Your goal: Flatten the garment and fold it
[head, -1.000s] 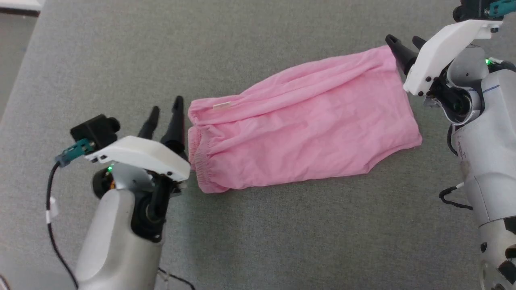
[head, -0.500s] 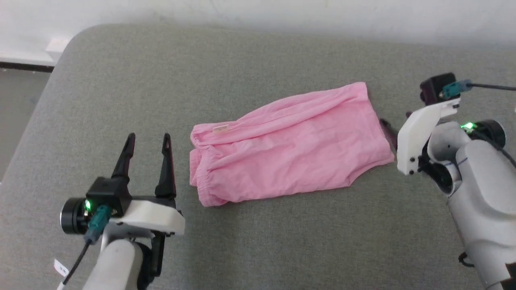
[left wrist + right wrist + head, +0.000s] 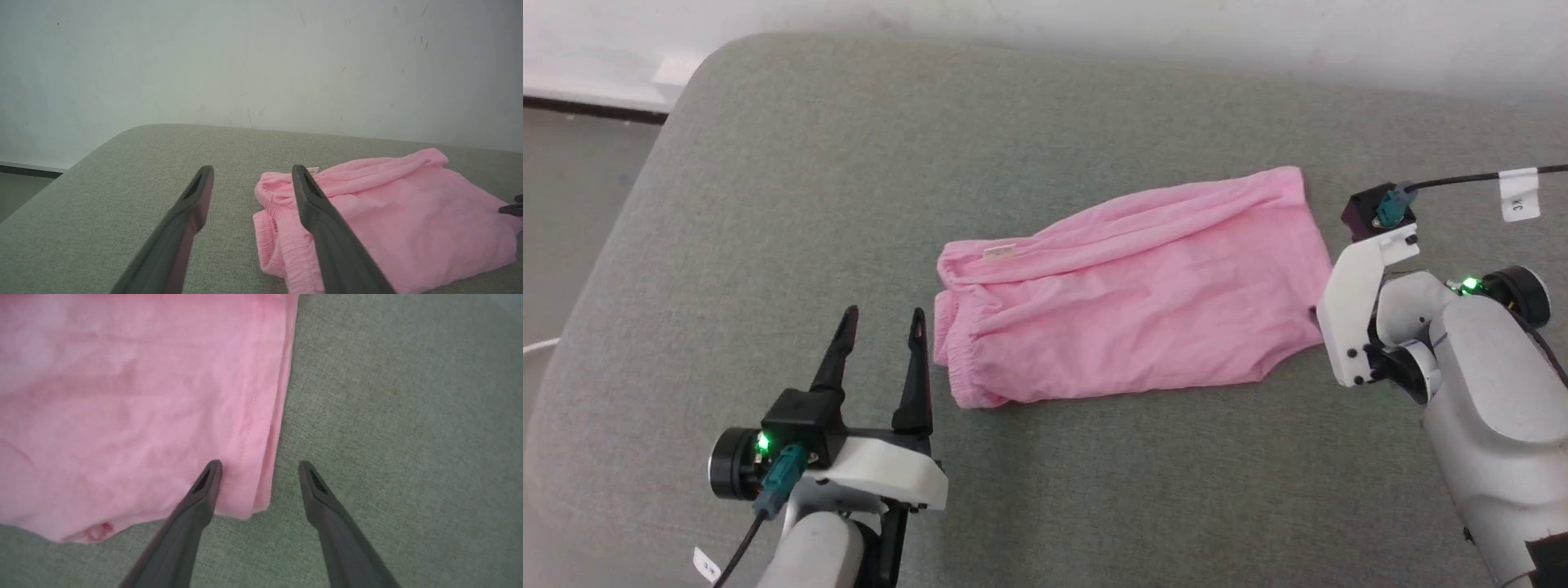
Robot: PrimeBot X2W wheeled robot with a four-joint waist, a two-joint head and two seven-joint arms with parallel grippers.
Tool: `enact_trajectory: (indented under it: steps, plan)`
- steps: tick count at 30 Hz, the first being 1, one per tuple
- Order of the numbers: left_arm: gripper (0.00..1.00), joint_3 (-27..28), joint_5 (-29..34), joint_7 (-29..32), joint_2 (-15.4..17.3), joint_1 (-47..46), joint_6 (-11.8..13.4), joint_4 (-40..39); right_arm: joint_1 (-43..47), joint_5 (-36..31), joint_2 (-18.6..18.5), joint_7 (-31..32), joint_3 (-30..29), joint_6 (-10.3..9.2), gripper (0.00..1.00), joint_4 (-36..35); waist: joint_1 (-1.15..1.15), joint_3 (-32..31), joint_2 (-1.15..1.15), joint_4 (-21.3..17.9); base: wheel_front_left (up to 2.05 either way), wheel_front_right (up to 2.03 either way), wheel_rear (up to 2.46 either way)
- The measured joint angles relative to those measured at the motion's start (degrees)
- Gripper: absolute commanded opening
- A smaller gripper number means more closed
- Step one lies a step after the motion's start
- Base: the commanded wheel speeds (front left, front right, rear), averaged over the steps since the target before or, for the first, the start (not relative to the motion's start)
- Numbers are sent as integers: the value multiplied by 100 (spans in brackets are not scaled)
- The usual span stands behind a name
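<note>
The garment (image 3: 1131, 318) lies spread on the grey worktop (image 3: 849, 163), slanting from its gathered waistband (image 3: 956, 359) on my left up to the leg hems on my right. The small white label (image 3: 999, 252) faces up near the far waistband corner. It looks already doubled lengthwise, with long soft creases along the far edge.

My right hand (image 3: 259, 464) has its fingers apart and holds nothing. In its wrist view they straddle the hem edge near the nearer corner, one finger over pink cloth and one over bare worktop. I cannot tell how high it hangs above the cloth. My left hand (image 3: 884, 312) is also spread and empty, just beside the waistband's near end, not touching it.

I judge the step in hand to be taking fresh grips for the next fold. To do it well, I would lower the right hand until both fingers catch every layer at the hem. This thin cloth will likely slip apart if only the top layer is pinched. The left hand should come in to pin the waistband first.

A second ago the left fingers stood right at the waistband end and the right hand was at the far hem corner. Both have since drawn nearer to me. The head camera has lifted too, so the wall (image 3: 245, 61) now shows. The garment's own lie looks unchanged.
</note>
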Motion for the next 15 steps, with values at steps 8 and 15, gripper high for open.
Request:
enact_trajectory:
  steps: [8,15]
  plan:
    - [100,-19,-38,0,-108,-80,-127,250,-137,-164,-135,557,66,0,100,190,0,228,0,252,0,0,0]
    - [100,88,-169,0,-165,-116,-193,344,-153,164,-148,676,74,9,0,109,0,257,0,253,0,0,0]
